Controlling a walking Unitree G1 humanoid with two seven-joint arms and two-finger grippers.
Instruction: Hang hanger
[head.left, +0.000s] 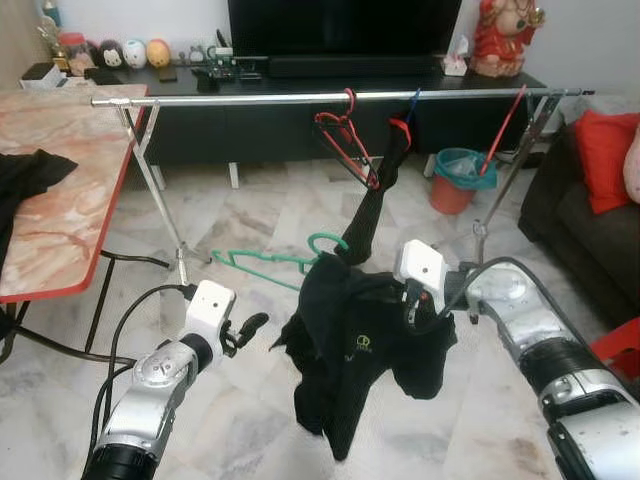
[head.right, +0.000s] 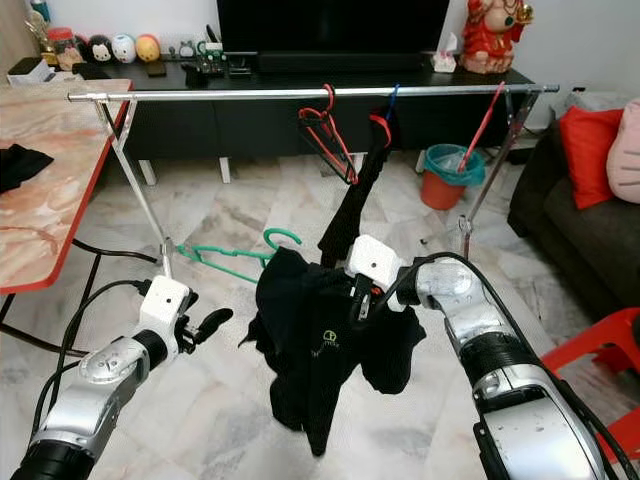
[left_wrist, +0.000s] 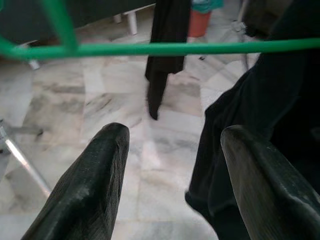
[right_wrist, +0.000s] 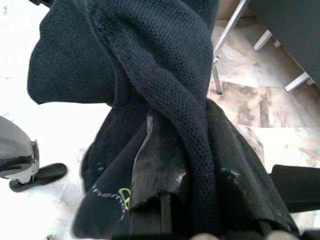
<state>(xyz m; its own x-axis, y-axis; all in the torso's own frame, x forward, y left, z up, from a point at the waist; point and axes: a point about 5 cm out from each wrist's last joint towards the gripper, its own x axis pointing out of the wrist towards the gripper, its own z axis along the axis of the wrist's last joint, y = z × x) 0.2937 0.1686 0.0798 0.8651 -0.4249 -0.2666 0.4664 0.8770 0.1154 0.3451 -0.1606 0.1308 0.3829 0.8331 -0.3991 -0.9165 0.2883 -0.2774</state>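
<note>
The green hanger (head.left: 275, 258) with the black shirt (head.left: 355, 345) on it is not on the rail (head.left: 330, 97) yet; it hangs in mid-air, well below the rail and in front of it. The right gripper (head.left: 412, 305) has its fingers clamped on a fold of the shirt and carries the load. The left gripper (head.left: 245, 332) hovers just beside the shirt, fingers spread and empty. A red hanger (head.left: 345, 145) and dark trousers (head.left: 375, 200) already hang there. Lifting the hook over the rail remains.
</note>
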